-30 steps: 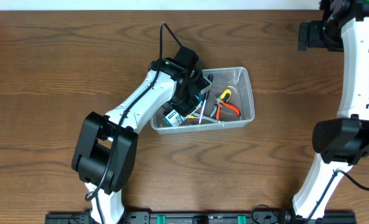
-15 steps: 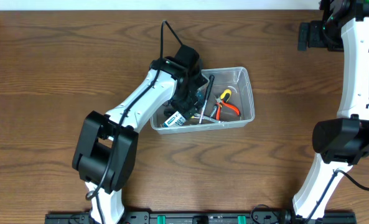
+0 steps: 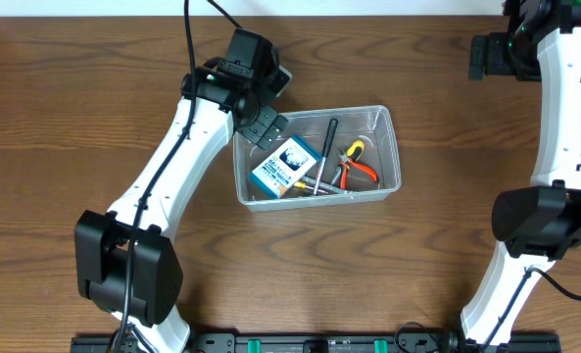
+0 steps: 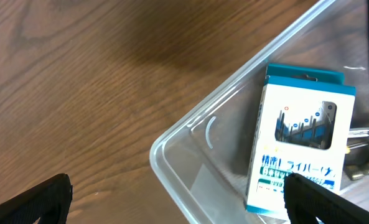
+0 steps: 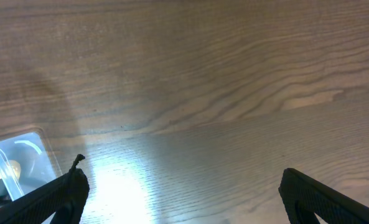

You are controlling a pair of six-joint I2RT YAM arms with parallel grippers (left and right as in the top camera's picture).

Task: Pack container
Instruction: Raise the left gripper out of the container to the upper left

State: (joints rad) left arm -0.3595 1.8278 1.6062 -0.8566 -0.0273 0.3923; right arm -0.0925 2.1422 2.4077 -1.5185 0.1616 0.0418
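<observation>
Your left gripper point(image 3: 267, 126) hung open at 10 o'clock of clear rectangular plastic container point(image 3: 388, 147) | right gripper point(image 5: 184, 186) open | step looked like release; next called for retracting.

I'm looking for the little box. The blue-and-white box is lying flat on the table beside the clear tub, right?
Not quite: the blue-and-white box lies flat inside the clear tub, not beside it, as the overhead view shows.

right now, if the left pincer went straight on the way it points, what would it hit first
Likely the container at its corner wall or floor, beside the blue-and-white box; the open left pincer straddles it, though depth is unclear.
</observation>
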